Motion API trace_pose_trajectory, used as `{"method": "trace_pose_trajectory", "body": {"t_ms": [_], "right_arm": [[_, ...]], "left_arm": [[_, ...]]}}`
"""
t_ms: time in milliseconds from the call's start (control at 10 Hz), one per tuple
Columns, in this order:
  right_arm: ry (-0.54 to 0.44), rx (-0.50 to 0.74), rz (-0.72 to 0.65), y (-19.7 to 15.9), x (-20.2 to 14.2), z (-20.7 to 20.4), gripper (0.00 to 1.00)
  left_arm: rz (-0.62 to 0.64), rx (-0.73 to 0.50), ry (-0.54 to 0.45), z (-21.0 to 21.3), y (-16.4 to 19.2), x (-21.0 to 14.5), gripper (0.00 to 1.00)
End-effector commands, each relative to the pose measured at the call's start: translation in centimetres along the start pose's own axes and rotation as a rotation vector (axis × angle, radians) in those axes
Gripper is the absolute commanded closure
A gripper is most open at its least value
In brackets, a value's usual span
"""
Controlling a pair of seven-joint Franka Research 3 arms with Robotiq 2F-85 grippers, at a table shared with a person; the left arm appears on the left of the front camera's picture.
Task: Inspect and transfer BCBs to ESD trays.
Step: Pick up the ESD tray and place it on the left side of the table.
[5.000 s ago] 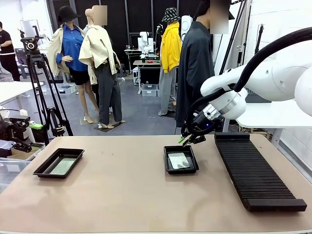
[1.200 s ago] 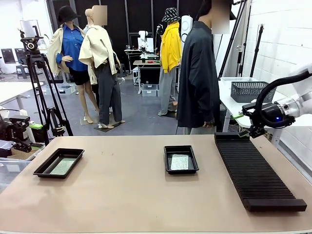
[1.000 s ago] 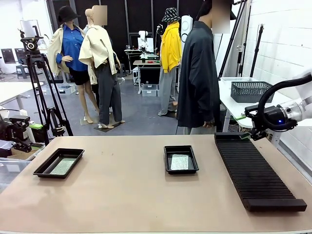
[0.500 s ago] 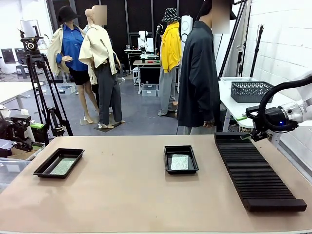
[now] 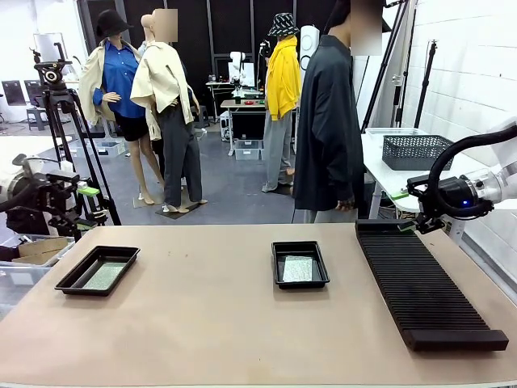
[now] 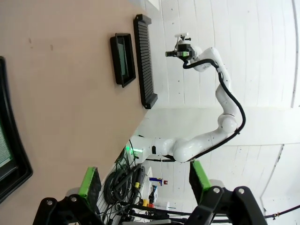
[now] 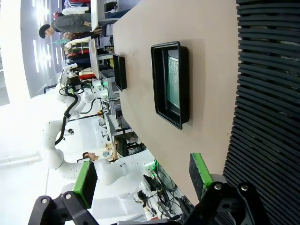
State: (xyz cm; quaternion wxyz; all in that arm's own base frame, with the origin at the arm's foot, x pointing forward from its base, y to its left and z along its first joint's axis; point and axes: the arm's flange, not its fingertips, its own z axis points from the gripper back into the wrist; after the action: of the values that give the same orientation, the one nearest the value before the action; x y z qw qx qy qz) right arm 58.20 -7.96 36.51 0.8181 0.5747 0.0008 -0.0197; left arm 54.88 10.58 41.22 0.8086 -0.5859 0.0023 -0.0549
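- I count two trays on the counter (image 5: 202,323): left tray (image 5: 97,270), middle tray (image 5: 300,264).
- One board (image 5: 298,267) in each; the other board (image 5: 105,276).
- Left fingers (image 6: 96,180) and right fingers (image 7: 199,171) both spread, empty.

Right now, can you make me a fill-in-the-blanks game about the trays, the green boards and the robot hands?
1. The number of black trays on the table is ____.
2. Each tray has a green board lying ____ it.
3. The right hand has its jaws ____.
4. The long ribbed rack lies on the table's ____ side.

Missing words: two; inside; open; right
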Motion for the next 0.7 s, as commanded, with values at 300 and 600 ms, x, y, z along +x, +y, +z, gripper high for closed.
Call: {"method": "trace_pose_trajectory", "body": {"t_ms": [300, 600], "right_arm": [[-0.001, -0.008, -0.008, 0.3, -0.1, -0.1, 0.0], [-0.001, -0.008, -0.008, 0.3, -0.1, -0.1, 0.0]], "left_arm": [[-0.018, 0.081, -0.139, -8.8, -4.1, 1.0, 0.0], [-0.073, 0.124, -0.136, -14.0, -8.0, 2.0, 0.0]]}}
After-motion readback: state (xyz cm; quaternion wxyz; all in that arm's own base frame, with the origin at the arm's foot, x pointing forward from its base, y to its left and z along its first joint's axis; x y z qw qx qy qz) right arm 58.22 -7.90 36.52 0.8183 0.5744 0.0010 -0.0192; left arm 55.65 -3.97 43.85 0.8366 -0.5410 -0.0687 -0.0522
